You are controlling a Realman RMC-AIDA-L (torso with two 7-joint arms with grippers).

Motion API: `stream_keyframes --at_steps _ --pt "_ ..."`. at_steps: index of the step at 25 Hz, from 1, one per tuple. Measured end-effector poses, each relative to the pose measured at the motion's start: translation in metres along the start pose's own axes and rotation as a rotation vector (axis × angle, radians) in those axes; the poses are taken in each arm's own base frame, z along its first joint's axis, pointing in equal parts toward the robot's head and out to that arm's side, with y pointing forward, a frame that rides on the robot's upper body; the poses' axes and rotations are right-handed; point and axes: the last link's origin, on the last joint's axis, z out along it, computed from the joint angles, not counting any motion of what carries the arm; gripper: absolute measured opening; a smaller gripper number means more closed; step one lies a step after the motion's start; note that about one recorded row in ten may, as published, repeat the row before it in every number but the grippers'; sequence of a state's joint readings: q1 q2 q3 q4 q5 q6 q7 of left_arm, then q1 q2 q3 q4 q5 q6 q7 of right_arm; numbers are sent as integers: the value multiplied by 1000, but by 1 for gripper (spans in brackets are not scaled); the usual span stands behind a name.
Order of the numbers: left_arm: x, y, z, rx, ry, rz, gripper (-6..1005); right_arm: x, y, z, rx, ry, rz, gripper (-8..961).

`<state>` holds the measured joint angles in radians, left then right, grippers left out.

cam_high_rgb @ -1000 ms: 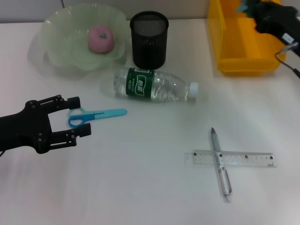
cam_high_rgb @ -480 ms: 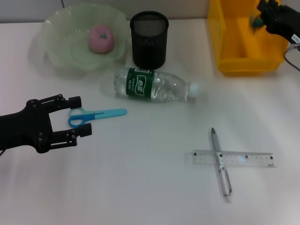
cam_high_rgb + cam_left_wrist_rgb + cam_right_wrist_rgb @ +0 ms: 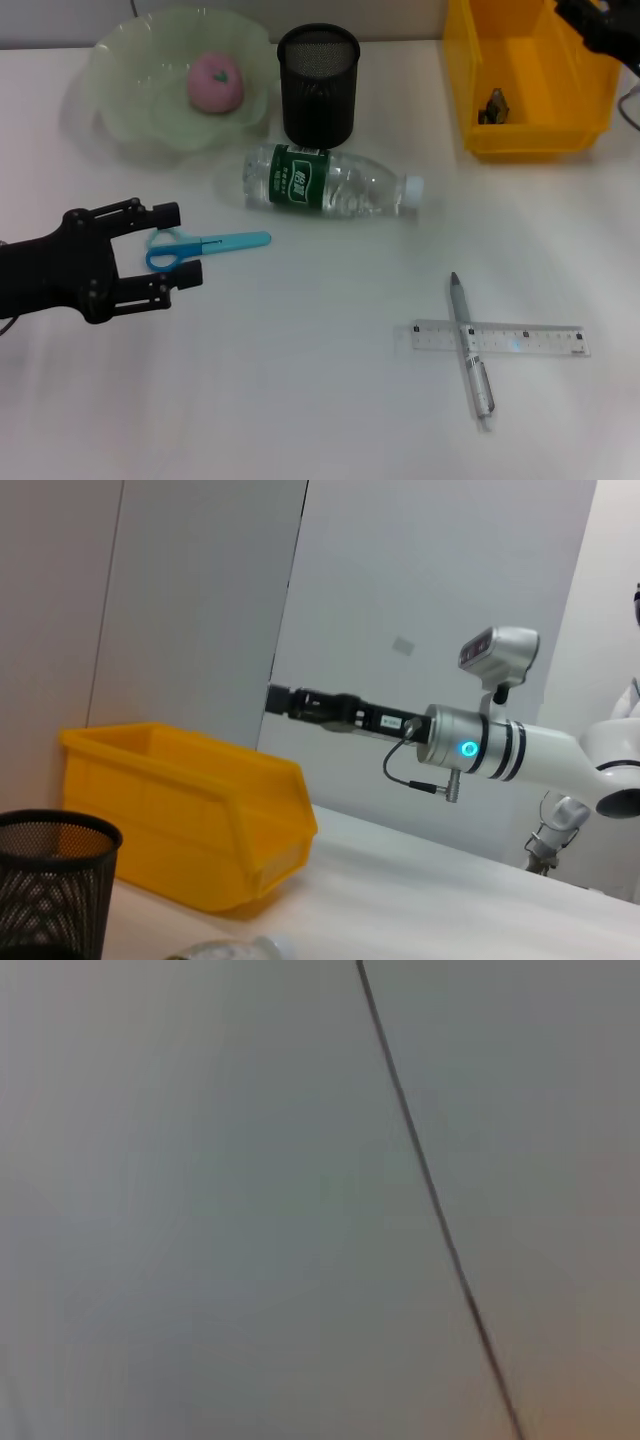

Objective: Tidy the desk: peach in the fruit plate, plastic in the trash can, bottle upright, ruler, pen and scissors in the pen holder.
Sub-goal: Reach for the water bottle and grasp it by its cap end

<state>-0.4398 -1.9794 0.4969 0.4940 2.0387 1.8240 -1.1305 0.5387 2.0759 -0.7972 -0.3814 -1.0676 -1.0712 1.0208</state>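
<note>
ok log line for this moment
left gripper: open beside scissors | right gripper: above trash can | peach: in fruit plate | bottle: lying

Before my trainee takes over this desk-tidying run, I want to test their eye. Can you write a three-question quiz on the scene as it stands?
1. True or false: the bottle stands upright.
2. What lies across the ruler? A) scissors B) pen C) peach
3. Which gripper hovers beside the scissors?

Key:
1. False; it lies on its side in front of the pen holder.
2. B, the pen.
3. The left gripper, fingers open; the right gripper is over the trash can.
</note>
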Motion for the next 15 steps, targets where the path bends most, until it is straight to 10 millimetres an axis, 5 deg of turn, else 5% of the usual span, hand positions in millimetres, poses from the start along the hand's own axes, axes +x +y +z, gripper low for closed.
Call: stream_keyframes --at_steps 8,15 --pt "10 -3 20 -35 16 24 783 -20 10 -35 -270 32 138 657" --pt "36 -17 57 -75 25 70 782 2 21 -71 -487 298 -17 782"
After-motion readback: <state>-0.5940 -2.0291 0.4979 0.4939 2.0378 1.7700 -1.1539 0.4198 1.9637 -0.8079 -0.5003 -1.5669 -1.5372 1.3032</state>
